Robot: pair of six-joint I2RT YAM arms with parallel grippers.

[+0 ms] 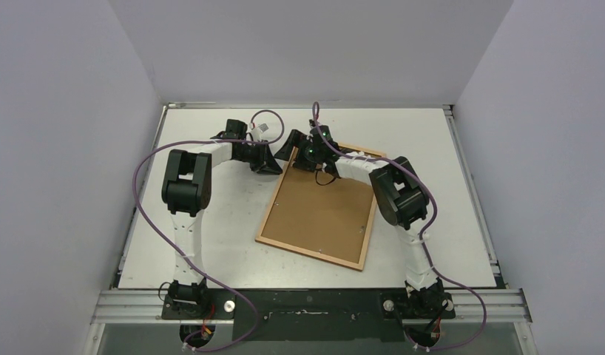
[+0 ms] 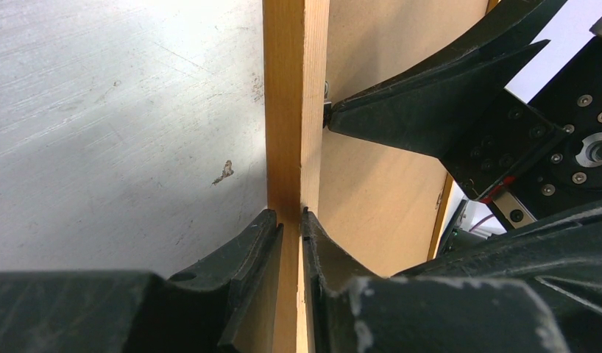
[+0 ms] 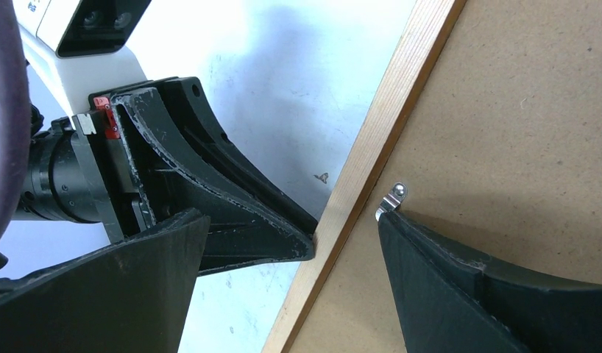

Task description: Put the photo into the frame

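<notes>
The frame (image 1: 307, 253) lies face down on the table, with a plain brown backing sheet (image 1: 322, 211) filling it. The photo is hidden. My left gripper (image 2: 291, 217) is shut on the frame's left moulding (image 2: 294, 103) near the far corner, one finger on each side of the wood. My right gripper (image 3: 291, 220) stands open astride the same moulding (image 3: 386, 110). Its right fingertip (image 3: 401, 235) touches a small metal clip (image 3: 392, 198) on the backing sheet (image 3: 519, 118). In the top view both grippers, left (image 1: 276, 164) and right (image 1: 303, 157), meet at the frame's far left corner.
The white table (image 1: 211, 222) has raised rails along its left and right edges and grey walls around it. Purple cables loop off both arms. A small chip marks the tabletop (image 2: 224, 171) just left of the moulding.
</notes>
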